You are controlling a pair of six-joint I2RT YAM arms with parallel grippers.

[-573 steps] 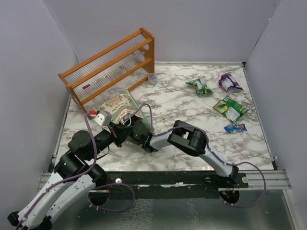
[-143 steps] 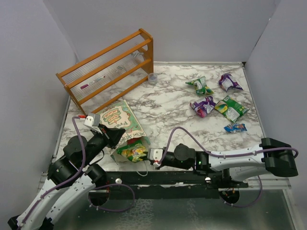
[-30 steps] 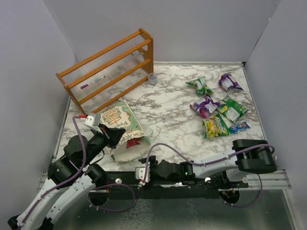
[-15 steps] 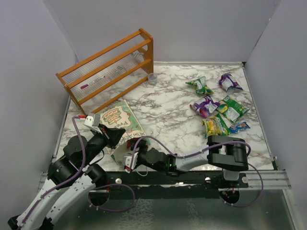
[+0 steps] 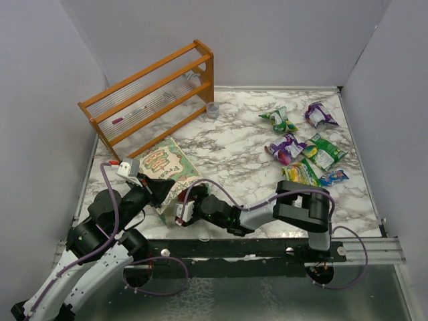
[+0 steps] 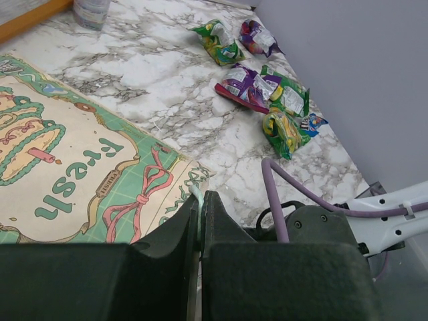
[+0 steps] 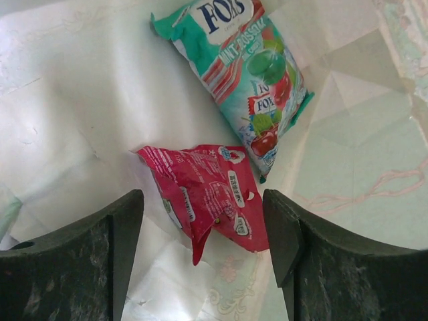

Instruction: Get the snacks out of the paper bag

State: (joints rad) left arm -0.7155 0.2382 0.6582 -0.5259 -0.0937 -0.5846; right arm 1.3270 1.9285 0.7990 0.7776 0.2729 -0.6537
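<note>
— Grip status?
— The left gripper (image 6: 199, 200) is clamped on the paper bag (image 5: 164, 166) at its lip. The right gripper (image 7: 203, 224) is spread wide inside, straddling the red packet (image 7: 214, 190).
— Recommendation?
— The red packet should be centred before closure, and the teal Fox's packet (image 7: 247, 73) avoided.

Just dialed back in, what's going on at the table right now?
The left hand is shut on the edge of the paper bag, holding it at the mouth. The right hand is open and pointed into the bag, with its fingers on either side of a red packet and a teal packet just beyond it. Both packets lie on the bag's cream inside. Six packets are already out, clustered at the far right of the table.
</note>
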